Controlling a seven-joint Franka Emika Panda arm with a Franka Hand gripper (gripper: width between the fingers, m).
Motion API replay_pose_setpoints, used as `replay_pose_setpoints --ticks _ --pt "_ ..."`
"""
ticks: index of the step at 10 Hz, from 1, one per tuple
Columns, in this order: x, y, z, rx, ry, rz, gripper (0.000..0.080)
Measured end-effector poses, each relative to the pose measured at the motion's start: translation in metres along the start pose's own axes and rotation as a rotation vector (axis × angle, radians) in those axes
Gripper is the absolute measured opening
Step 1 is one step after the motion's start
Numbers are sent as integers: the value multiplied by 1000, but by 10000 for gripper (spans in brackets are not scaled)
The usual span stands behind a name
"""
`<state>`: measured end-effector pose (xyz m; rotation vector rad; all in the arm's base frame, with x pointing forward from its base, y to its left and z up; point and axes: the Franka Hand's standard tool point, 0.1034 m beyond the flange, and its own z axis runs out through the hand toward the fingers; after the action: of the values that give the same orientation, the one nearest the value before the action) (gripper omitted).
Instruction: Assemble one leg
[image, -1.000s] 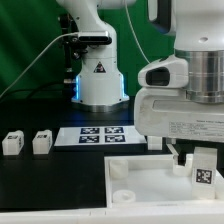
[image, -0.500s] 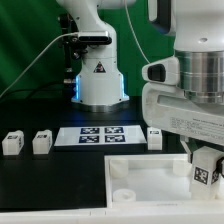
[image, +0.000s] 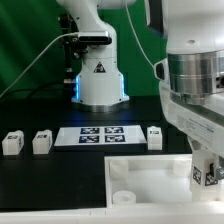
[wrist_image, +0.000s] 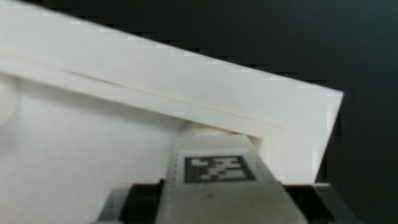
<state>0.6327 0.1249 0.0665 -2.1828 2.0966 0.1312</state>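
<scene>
At the lower right of the exterior view, the Panda's two-finger gripper is pinching the leg, a small stubby white plastic block with a black-and-white square tag on its face, directly over the right-hand part of the large flat white square panel with round corner sockets. The wrist view shows the same grip from close in: the leg sits between the two dark fingers, its tag facing the camera, with the panel's raised white edge running diagonally behind it. The main risk, as I judge it, is misalignment: the leg already stands in its corner socket, whose rim peeks out past it in the wrist view (but whether the peg is straight in it cannot be told), and pressing down off-centre could jam the leg on the rim or push the panel sideways across the black table. A light pinch could also let the leg tilt or slip as it meets resistance. Three further small white tagged blocks stand on the table in the middle band of the frame, either side of the marker board, well apart from the work and unlikely to be disturbed.
</scene>
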Motion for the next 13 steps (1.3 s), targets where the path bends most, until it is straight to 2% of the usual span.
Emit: replay_pose_setpoints --ticks 2,4,6,7,8,9,10,11,13 --pt "0 -1 0 29 -24 259 292" --pt "1 -1 0 36 -16 393 292" --pt "3 -1 0 36 -8 381 292" --pt "2 0 1 35 -8 380 408" --pt "2 0 1 34 -8 376 408" --pt "2 0 1 34 -7 375 573" --pt "1 0 1 36 -8 373 632" --pt "-1 0 1 58 -14 368 632" --pt "-9 6 -5 61 -21 351 646"
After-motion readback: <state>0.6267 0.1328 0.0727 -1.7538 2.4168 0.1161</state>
